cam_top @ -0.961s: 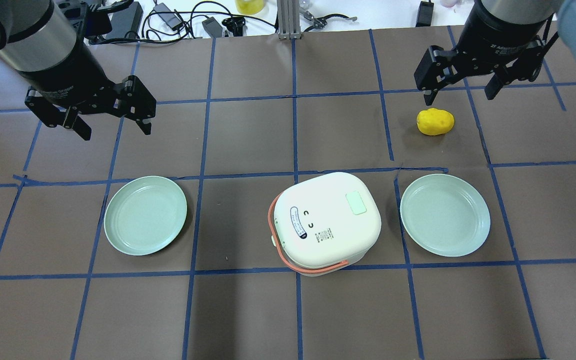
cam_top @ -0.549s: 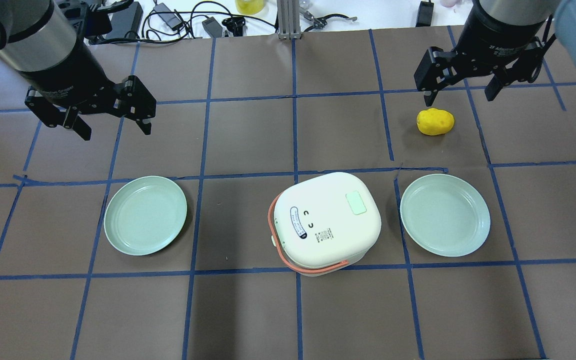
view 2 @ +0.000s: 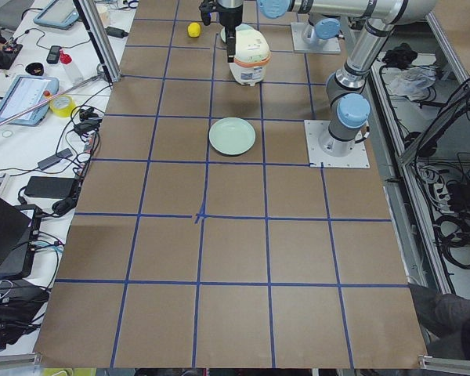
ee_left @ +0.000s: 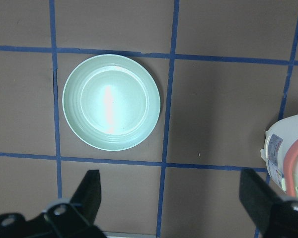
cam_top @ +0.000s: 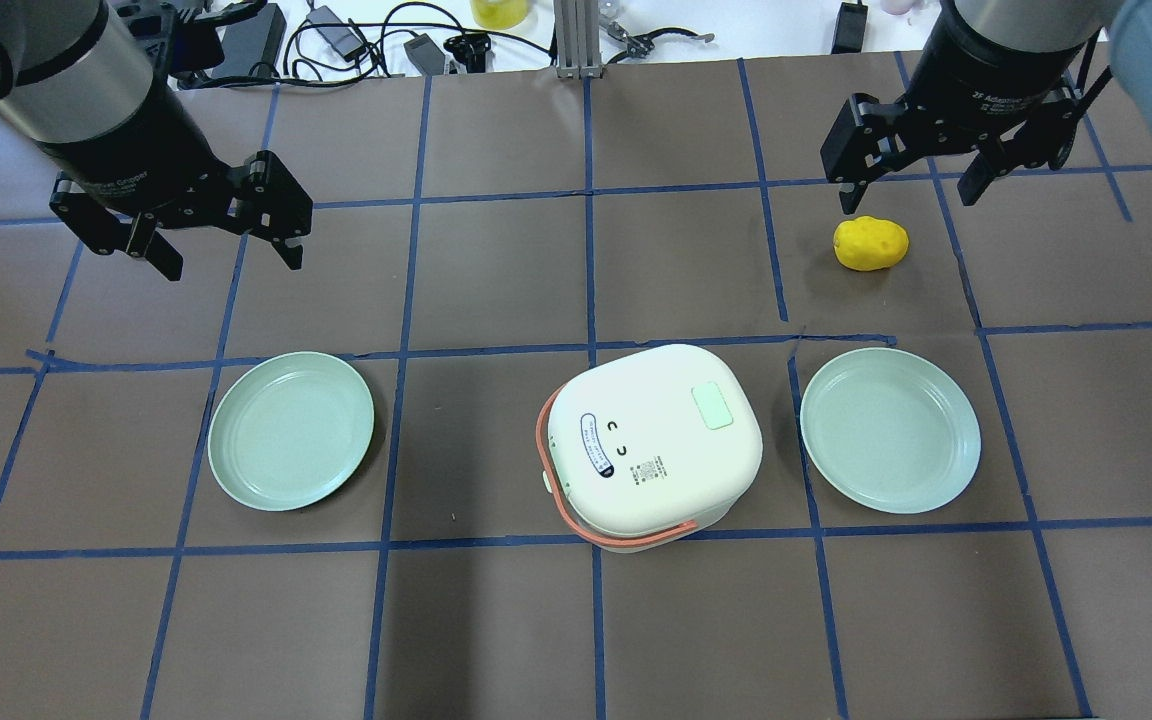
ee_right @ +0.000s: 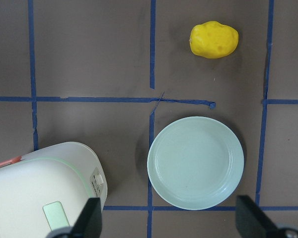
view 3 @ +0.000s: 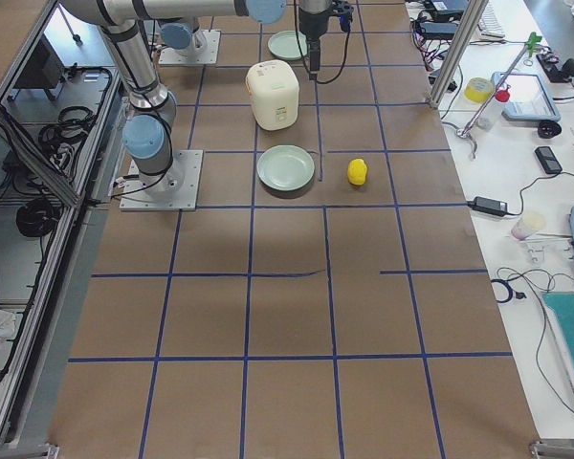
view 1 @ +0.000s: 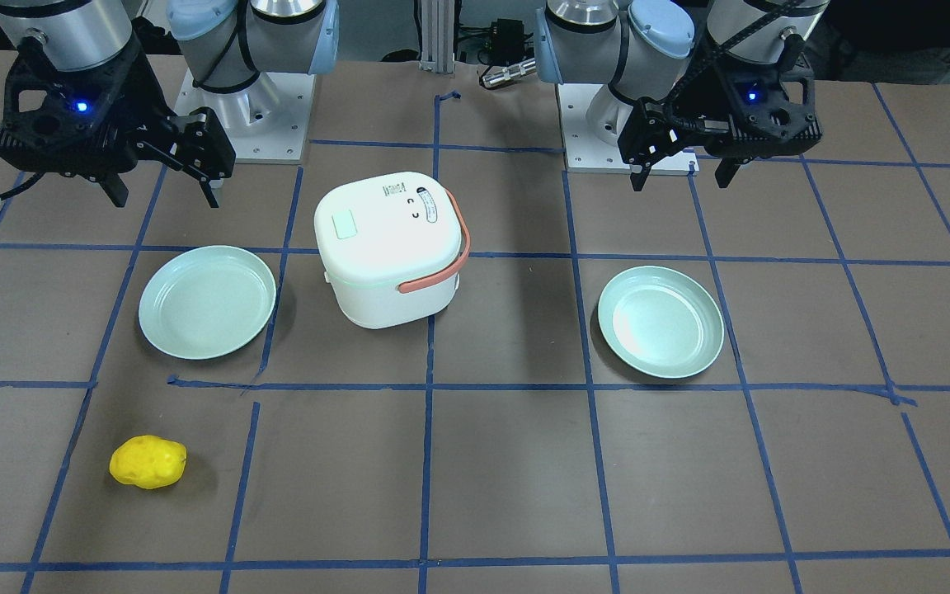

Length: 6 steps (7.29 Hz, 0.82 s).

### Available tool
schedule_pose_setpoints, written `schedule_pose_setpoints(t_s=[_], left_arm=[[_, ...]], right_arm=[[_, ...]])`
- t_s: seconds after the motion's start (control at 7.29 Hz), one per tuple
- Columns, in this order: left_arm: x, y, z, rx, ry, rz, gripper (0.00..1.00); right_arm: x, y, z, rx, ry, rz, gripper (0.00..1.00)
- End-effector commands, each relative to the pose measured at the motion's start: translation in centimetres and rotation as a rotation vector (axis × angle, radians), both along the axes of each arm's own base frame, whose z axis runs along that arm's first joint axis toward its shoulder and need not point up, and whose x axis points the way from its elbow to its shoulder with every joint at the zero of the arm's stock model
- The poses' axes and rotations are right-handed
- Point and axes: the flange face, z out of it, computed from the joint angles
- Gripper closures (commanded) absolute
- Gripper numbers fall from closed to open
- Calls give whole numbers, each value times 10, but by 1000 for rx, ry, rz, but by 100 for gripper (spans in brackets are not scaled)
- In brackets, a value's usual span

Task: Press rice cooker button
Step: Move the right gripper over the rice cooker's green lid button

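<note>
The white rice cooker [cam_top: 636,470] with an orange handle stands at mid-table, lid shut. Its pale green button [cam_top: 712,406] is on the lid top, toward the right plate; it also shows in the front view [view 1: 345,224] and the right wrist view [ee_right: 56,215]. My left gripper [cam_top: 232,255] is open and empty, high above the table, far left of the cooker. My right gripper [cam_top: 906,200] is open and empty, above the table beyond the cooker's right side, near a yellow potato-like object [cam_top: 870,243].
Two pale green plates flank the cooker, one on the left [cam_top: 291,430] and one on the right [cam_top: 889,430]. Cables and small devices [cam_top: 356,40] lie beyond the table's far edge. Blue tape lines grid the brown table.
My right gripper has shifted slightly left in the overhead view. The left gripper, cooker, plates and yellow object have not moved.
</note>
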Motion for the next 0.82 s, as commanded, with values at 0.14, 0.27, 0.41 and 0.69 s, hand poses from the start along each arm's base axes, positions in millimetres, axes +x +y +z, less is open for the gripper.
schedule_pose_setpoints(t_s=[0.14,0.27,0.41,0.69], left_arm=[[0,0,0,0,0,0,0],[0,0,0,0,0,0,0],[0,0,0,0,0,0,0],[0,0,0,0,0,0,0]], right_arm=[[14,13,-16,115,-84,10,88],[28,15,-22,131,-83,37,97],[51,20,-38,162,-79,54,100],[79,31,-70,225,-69,68,100]])
